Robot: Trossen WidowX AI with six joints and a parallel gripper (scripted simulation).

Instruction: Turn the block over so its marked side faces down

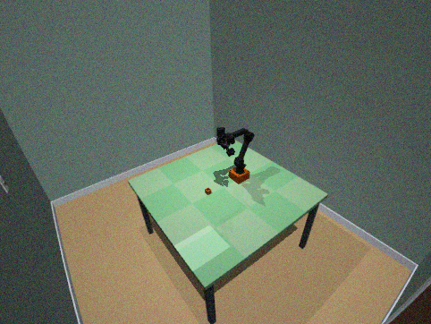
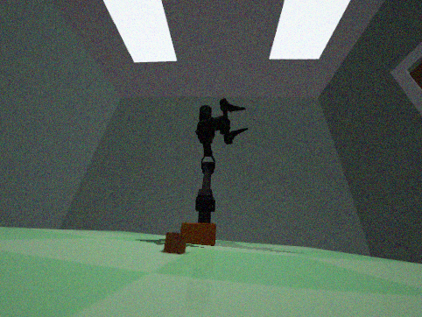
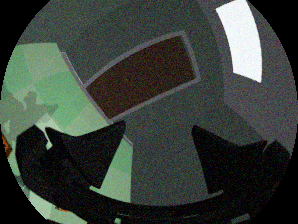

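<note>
Top view gave whole layout: square worktop (image 1: 250,233) in light and dark green checks, dark legs, tan floor, grey walls. Black arm (image 1: 241,154) stood on orange base (image 1: 239,175) toward far side of worktop, casting jagged shadows. Small orange-brown block (image 1: 208,191) sat flat on worktop, well apart from base, toward camera's left. Dark mark seen on block's top in this view only; too small to read further.

Exterior view, low and level with worktop, showed block (image 2: 175,243) as plain boxy cube just in front of base (image 2: 199,233), no mark visible from there. Showed also two bright ceiling panels (image 2: 140,28), missing from top view. Hand (image 2: 242,118) held high, level, pointing sideways; two tapered black fingers (image 2: 234,107) stood wide apart, nothing between.

Wrist view, round fisheye, caught both dark fingers at bottom edge, gap between them bare, brown rectangular wall panel (image 3: 143,72) with grey frame beyond, slice of green worktop (image 3: 40,76) at left. Only sliver of block seen there.

Block lay far below hand, well apart, down on worktop beside base. Matte surfaces throughout, grainy.
</note>
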